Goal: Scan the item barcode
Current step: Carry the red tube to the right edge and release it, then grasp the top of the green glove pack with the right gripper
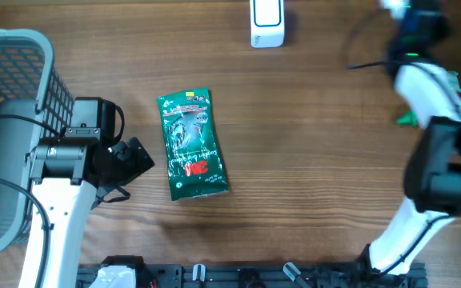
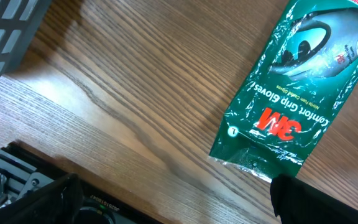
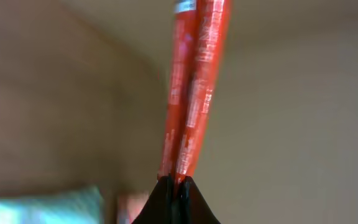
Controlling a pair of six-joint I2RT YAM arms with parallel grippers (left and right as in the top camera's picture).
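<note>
Right jaws were clamped tight on a thin red packet (image 3: 191, 93), which was raised against a blurred background and showed only in the right wrist view. Left jaws stood wide open and empty, just beside a green glove packet (image 1: 192, 144) lying flat on the wooden surface (image 1: 318, 160). A white scanner (image 1: 266, 22) stood at the far edge and a grey basket (image 1: 22, 56) at the left. The left wrist view alone resolved the print "Comfort Grip Gloves".

one glove packet (image 1: 192, 144), one red packet (image 3: 194, 81)

The glove packet (image 1: 192, 144) is glossy plastic, the table (image 1: 310, 160) matt grained wood, the red wrapper (image 3: 191, 87) shiny.
</note>
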